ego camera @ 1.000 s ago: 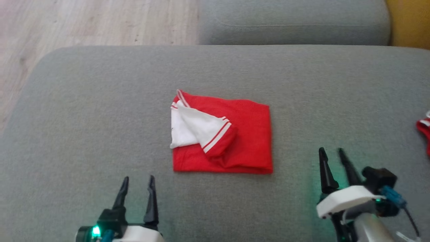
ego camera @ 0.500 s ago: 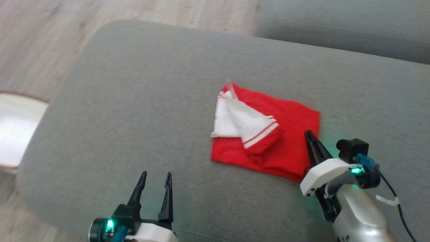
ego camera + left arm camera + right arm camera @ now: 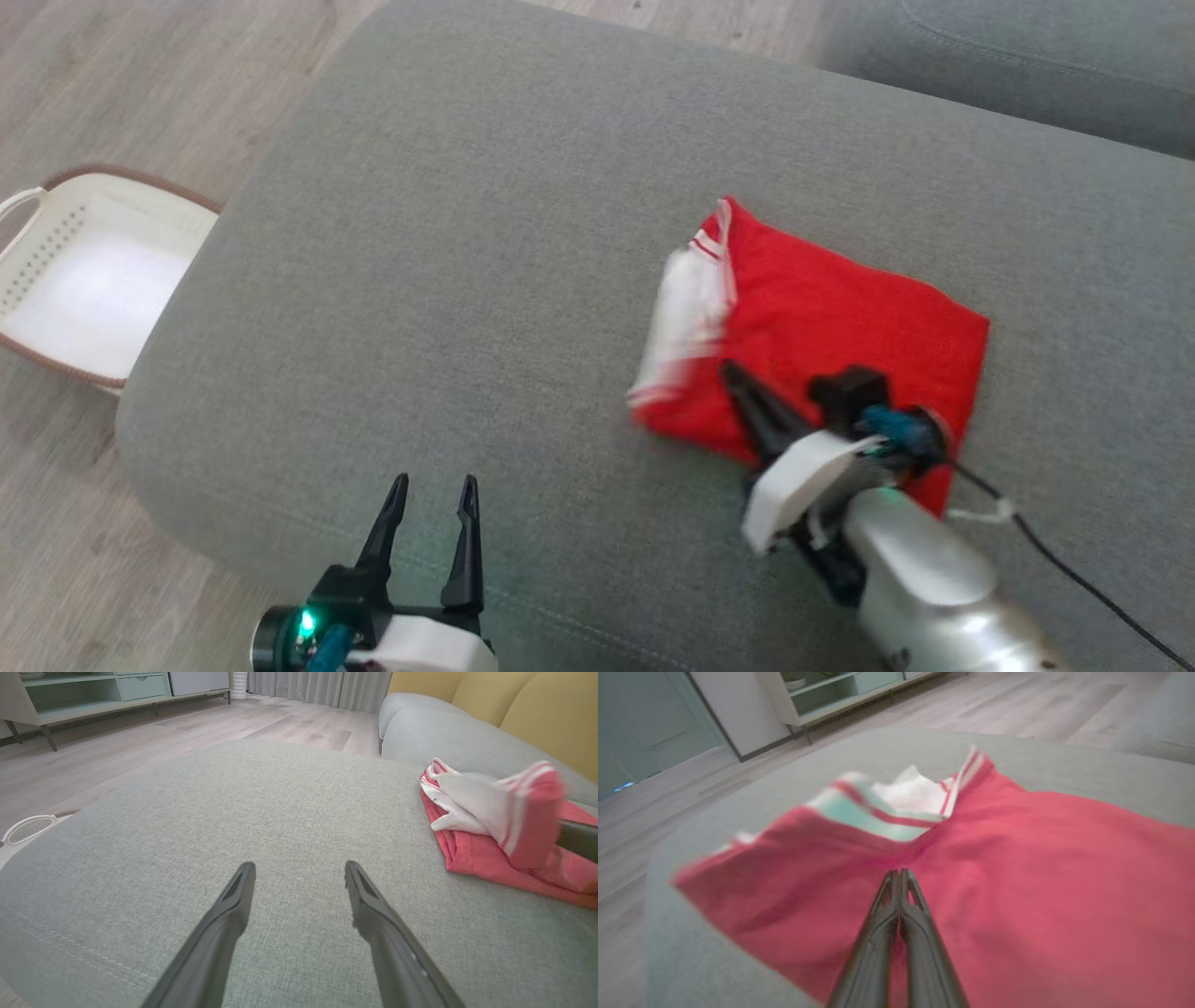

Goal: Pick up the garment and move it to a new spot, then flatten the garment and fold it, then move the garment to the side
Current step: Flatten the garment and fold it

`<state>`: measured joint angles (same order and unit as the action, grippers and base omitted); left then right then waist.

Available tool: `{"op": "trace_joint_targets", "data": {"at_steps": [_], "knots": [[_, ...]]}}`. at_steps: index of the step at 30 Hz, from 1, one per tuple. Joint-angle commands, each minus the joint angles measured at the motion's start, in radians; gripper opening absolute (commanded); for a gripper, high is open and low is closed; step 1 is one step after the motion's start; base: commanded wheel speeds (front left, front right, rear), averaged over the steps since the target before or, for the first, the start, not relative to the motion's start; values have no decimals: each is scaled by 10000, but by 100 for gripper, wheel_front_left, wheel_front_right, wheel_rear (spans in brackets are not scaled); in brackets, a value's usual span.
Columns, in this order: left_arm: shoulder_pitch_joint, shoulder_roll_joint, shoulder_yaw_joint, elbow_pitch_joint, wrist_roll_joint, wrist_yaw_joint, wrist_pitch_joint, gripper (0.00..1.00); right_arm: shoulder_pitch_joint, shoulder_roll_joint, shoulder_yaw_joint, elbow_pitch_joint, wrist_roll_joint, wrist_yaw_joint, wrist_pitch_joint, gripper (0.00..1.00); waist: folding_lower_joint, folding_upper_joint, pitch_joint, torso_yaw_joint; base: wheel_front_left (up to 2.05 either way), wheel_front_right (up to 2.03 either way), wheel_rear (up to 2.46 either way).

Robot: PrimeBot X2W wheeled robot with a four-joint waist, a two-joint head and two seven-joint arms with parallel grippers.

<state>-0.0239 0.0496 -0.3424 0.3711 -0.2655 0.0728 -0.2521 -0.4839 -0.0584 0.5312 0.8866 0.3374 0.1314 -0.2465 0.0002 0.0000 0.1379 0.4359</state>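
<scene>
The folded red garment [image 3: 840,308] with a white, red-striped sleeve lies on the grey sofa cushion [image 3: 448,233]. My right gripper [image 3: 733,373] is shut, its fingers pressed together, and its tips lie low on the garment's near part [image 3: 1017,858], with nothing visibly between them. In the left wrist view the sleeve stands bunched up on the garment [image 3: 472,858], with a dark finger [image 3: 577,837] just behind it. My left gripper [image 3: 431,485] is open and empty above the cushion's front edge, to the left of the garment [image 3: 299,870].
A white perforated basket [image 3: 131,177] with a brown rim stands on the wooden floor [image 3: 93,56] off the cushion's left end. A second grey cushion [image 3: 1027,56] lies at the far right. Yellow backrests [image 3: 514,700] rise behind the sofa.
The head camera has swung left, bringing the basket into view. My right gripper shut and moved forward and left onto the garment, whose white sleeve is now blurred and bunched. The left gripper stayed open.
</scene>
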Motion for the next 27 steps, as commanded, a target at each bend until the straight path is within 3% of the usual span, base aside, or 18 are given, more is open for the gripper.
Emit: {"op": "trace_joint_targets", "data": {"at_steps": [1, 3, 7, 17, 19, 20, 24, 27], "knots": [[-471, 7, 246, -369, -51, 84, -97, 100, -110, 81, 910, -633, 468, -7, -104, 0, -2, 0, -3, -118, 0, 0, 0], [-516, 7, 248, -420, -40, 100, -97, 100, -132, 81, 1557, -866, 805, -7, -108, 0, -2, 0, -13, -296, 0, 0, 0], [-598, 7, 310, -474, 17, 112, -97, 100, -280, 81, 1505, -888, 1063, -7, -133, 0, -2, 0, -62, -649, 0, 0, 0], [-851, 7, 804, -477, 273, 64, -97, 100, 560, 13, -2317, -1767, -129, -7, -150, 0, -2, 0, -338, -2274, 0, 0, 0], [-860, 7, 956, -470, 257, 83, -97, 100, 853, 27, -3101, -1980, -429, -7, -151, 64, -2, 0, -396, -2611, 0, 0, 0], [-869, 7, 1025, -471, 262, 100, -97, 100, 993, 33, -3426, -2094, -626, -7, -151, 100, -2, 0, -416, -2769, 0, 0, 0], [-811, 6, 1393, -431, 434, 100, -97, 100, 1612, 67, -4722, -2496, -1453, -7, -151, 100, -2, 0, -546, -3524, 0, 0, 0], [-667, 6, 1769, -473, 516, 147, -97, 100, 1870, 76, -4984, -2750, -1509, -7, -152, 100, -2, 0, -618, -3943, 0, 0, 0]]}}
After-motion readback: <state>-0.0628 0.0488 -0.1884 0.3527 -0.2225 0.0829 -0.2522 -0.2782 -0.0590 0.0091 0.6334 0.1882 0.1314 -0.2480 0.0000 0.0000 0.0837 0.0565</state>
